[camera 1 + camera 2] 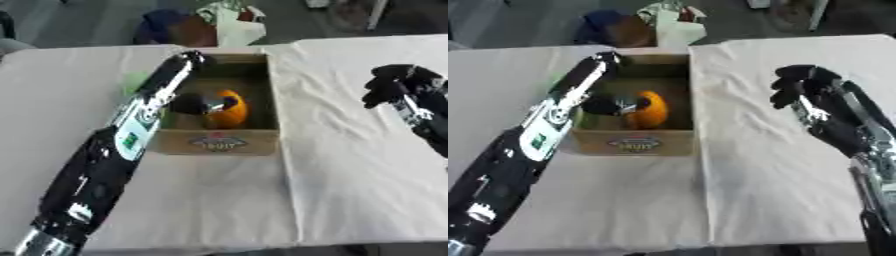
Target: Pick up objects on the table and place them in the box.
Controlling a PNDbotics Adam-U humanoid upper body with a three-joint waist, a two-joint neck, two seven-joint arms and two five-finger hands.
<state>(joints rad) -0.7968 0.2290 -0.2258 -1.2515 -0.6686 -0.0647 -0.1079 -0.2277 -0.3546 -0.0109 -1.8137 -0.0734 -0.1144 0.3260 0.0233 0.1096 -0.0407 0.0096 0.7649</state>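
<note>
Orange rounded object [231,110] sits inside the open brown cardboard box [219,141], left hand [194,104] open beside it.
Right hand [798,86] hovers at three o'clock, fingers curled on nothing, over bare white tablecloth [737,165].

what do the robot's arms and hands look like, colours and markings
Both arms are mostly black with silver-grey joint sections. The left arm carries a white panel with a small green marking on its forearm. The left hand and right hand are black; the right arm shows silver near the wrist.
</note>
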